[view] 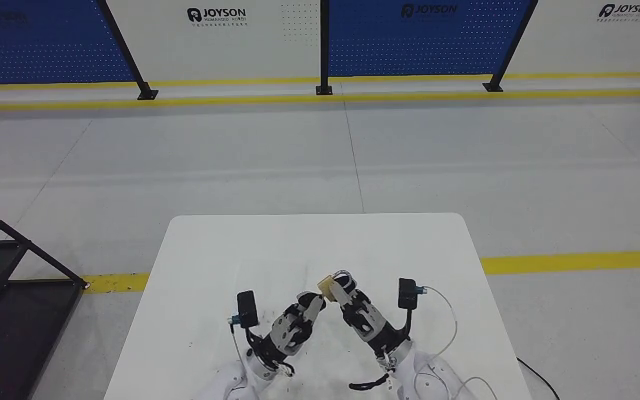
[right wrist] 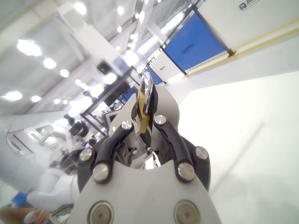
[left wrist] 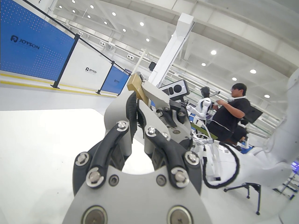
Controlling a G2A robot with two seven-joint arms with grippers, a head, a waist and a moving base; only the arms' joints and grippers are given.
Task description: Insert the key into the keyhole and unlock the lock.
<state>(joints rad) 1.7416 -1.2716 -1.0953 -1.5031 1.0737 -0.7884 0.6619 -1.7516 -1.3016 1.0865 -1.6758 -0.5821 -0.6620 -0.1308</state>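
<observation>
Both arms are raised over the near part of the white table (view: 250, 240), their fingertips meeting. My right gripper (view: 338, 288) (right wrist: 146, 108) is shut on a brass padlock (view: 327, 284) (right wrist: 142, 117), whose silver shackle (right wrist: 147, 87) sticks out past the fingertips. In the left wrist view the padlock (left wrist: 136, 86) sits just beyond my left gripper (left wrist: 136, 99) (view: 315, 300), which is shut with its black pads pressed together right at the lock's body. Whatever lies between those pads is hidden. A grey finger of the right gripper (left wrist: 154, 94) flanks the lock.
The white tabletop spreads bare ahead of and beside the arms, with its far edge (view: 320, 216) toward the yellow floor line. A black rack (view: 25, 290) stands off the table's left side. Loose cables (view: 445, 330) hang by the right arm.
</observation>
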